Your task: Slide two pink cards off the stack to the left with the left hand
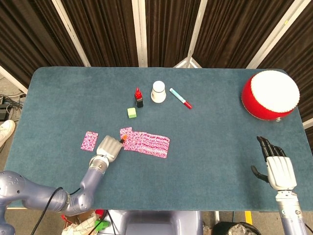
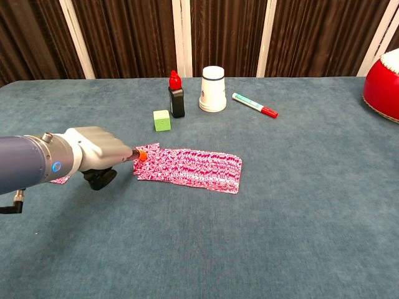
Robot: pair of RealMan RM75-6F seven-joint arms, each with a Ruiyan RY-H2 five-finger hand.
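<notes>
The spread stack of pink patterned cards [image 1: 148, 144] [image 2: 193, 168] lies at the table's middle left. My left hand [image 1: 109, 148] [image 2: 93, 159] sits just left of it, fingers curled, with one orange fingertip [image 1: 123, 138] [image 2: 141, 155] stretched out and pressing on the stack's left end. The top card [image 1: 126, 132] [image 2: 149, 151] there lies skewed, its corner poking out past the stack's far edge. One single pink card [image 1: 89, 141] [image 2: 60, 179] lies apart further left, half hidden by the hand in the chest view. My right hand [image 1: 276, 166] rests open at the front right, holding nothing.
Behind the stack stand a green cube [image 1: 131, 113] [image 2: 162, 120], a black bottle with a red cap [image 1: 139, 98] [image 2: 176, 94] and a white cup [image 1: 158, 91] [image 2: 212, 89]. A marker [image 1: 180, 98] [image 2: 254, 104] lies beside them. A red drum [image 1: 270, 95] [image 2: 383, 78] sits far right.
</notes>
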